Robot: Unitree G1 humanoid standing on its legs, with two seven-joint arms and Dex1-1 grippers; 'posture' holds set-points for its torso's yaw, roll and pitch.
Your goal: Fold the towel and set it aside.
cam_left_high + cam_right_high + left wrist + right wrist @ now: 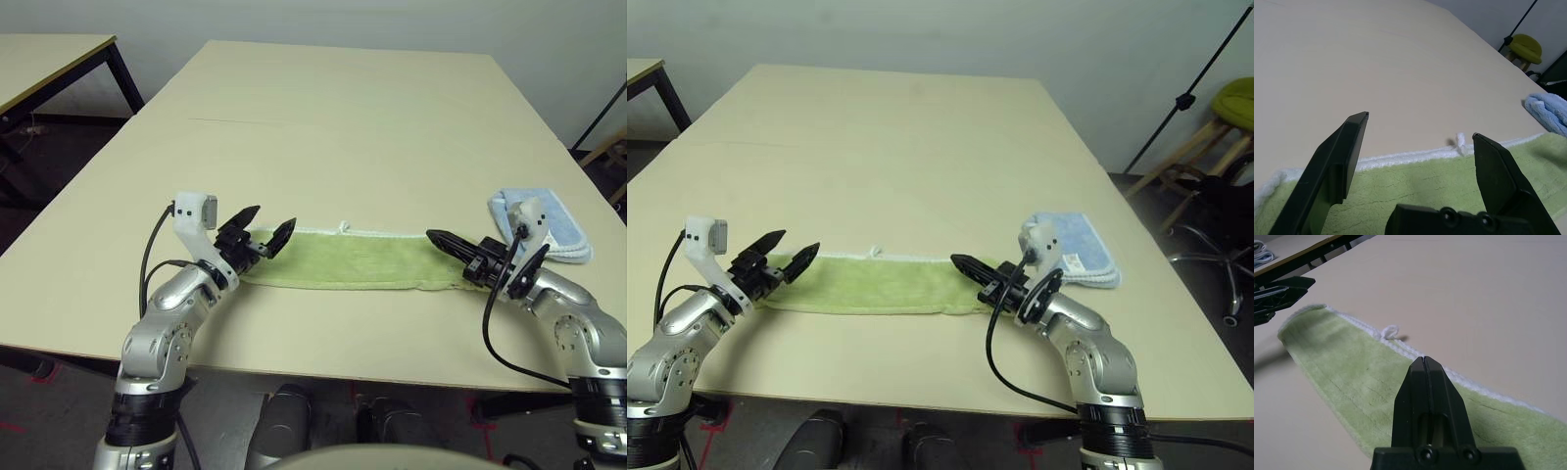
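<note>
The towel point(348, 259) lies as a long, narrow lime-green strip across the near part of the table point(333, 117). White edging runs along its far side, and a small white loop point(1390, 331) sticks out at the middle. My left gripper point(274, 217) hovers open just over the towel's left end, with nothing between its fingers point(1352, 147). My right gripper point(432, 235) is shut and rests low over the towel's right end, pointing along the strip. No cloth shows between its closed fingers point(1425, 382).
A folded light-blue cloth point(544, 225) lies on the table just beyond my right gripper. A second table point(49, 59) stands off to the far left. A lime-green stool point(1239, 98) and a black stand point(1185, 98) are on the floor to the right.
</note>
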